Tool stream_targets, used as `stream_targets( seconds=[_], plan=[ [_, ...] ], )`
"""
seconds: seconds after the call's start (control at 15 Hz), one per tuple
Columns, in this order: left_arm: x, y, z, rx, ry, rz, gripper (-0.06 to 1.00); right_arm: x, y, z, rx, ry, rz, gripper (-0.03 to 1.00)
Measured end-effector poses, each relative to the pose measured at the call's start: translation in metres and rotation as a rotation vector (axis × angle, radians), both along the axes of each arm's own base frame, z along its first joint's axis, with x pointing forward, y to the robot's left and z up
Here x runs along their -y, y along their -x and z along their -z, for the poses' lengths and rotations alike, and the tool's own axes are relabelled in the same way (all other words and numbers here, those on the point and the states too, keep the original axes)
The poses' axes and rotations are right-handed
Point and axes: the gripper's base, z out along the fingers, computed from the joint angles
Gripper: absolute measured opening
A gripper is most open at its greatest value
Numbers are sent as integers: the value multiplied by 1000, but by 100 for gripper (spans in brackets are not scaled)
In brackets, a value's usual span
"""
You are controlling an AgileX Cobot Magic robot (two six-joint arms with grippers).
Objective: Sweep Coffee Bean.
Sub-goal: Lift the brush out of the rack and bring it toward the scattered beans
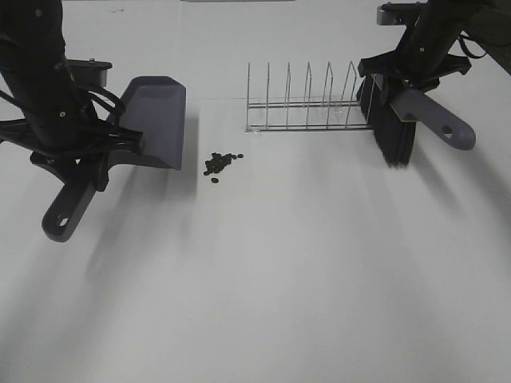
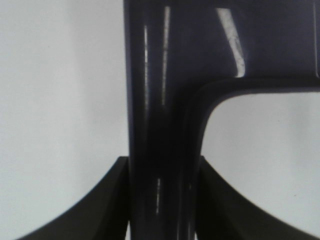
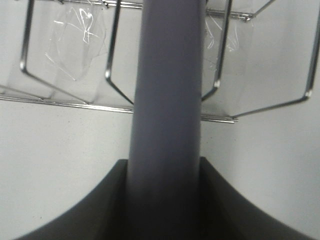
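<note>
The left end effector (image 2: 162,200) clamps the dustpan (image 1: 156,120) by its handle, parking it just beside the coffee beans (image 1: 222,164), heaped toward the far edge of the desk (image 1: 319,279), likely to catch them. The right end effector (image 3: 162,200) clamps the brush (image 1: 395,132) handle by the wire rack (image 1: 307,108). Wrist views show both grips closely; only the high view shows the beans.

Left arm (image 1: 36,88) and right arm (image 1: 435,36) angle down, jaws clamping dustpan (image 1: 156,120) and brush (image 1: 395,132).
</note>
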Motion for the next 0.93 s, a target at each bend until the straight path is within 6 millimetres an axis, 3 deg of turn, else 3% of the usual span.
stream_targets(
  seconds=[0.2, 0.4, 0.67, 0.87, 0.93],
  plan=[
    [0, 0, 0, 0, 0, 0, 32, 0, 8, -55, 88, -3, 0, 28],
    [0, 0, 0, 0, 1, 0, 32, 1, 30, -106, 91, -5, 3, 28],
    [0, 0, 0, -5, -1, -1, 32, -3, 56, -143, 77, -48, 11, 28],
    [0, 0, 1, -7, -2, -1, 32, -16, 78, -150, 46, -48, -13, 28],
    [0, 0, 7, -22, -7, -6, 32, -28, 92, -139, 9, -31, -35, 28]
  ],
)
